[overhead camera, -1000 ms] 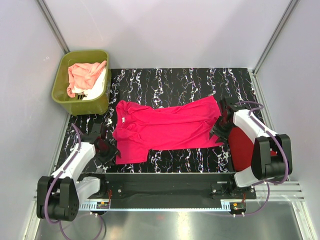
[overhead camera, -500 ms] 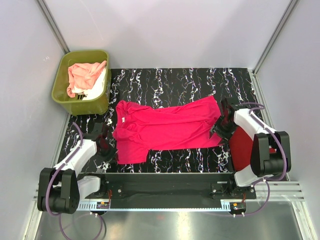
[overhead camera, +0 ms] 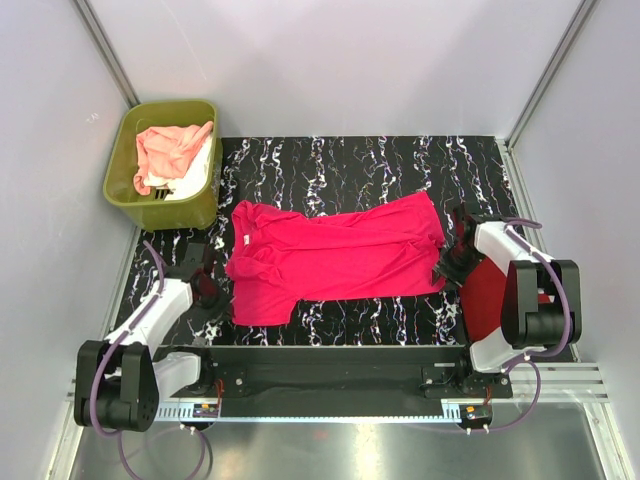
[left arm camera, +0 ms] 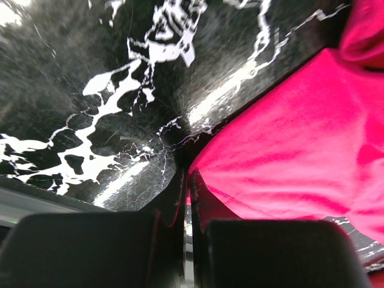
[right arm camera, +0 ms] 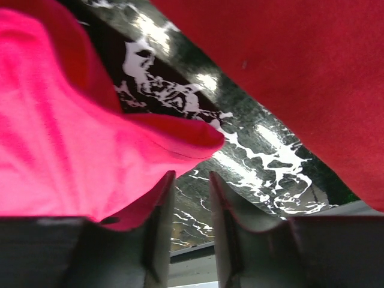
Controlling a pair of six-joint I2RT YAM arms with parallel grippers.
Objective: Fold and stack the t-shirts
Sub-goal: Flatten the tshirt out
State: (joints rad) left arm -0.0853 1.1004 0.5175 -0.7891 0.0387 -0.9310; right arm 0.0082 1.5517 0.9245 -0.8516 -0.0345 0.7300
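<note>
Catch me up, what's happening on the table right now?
The pink shirt lies on the table, partly folded. The left tool is shut on its near left corner; the right tool sits open at its right edge, gripping nothing. A red shirt lies at the far right. A peach shirt and a white one are in the tub.

overhead view down on whole table [overhead camera: 400, 160], wrist views low and close, all sharing the pink shirt [overhead camera: 330, 262]
</note>
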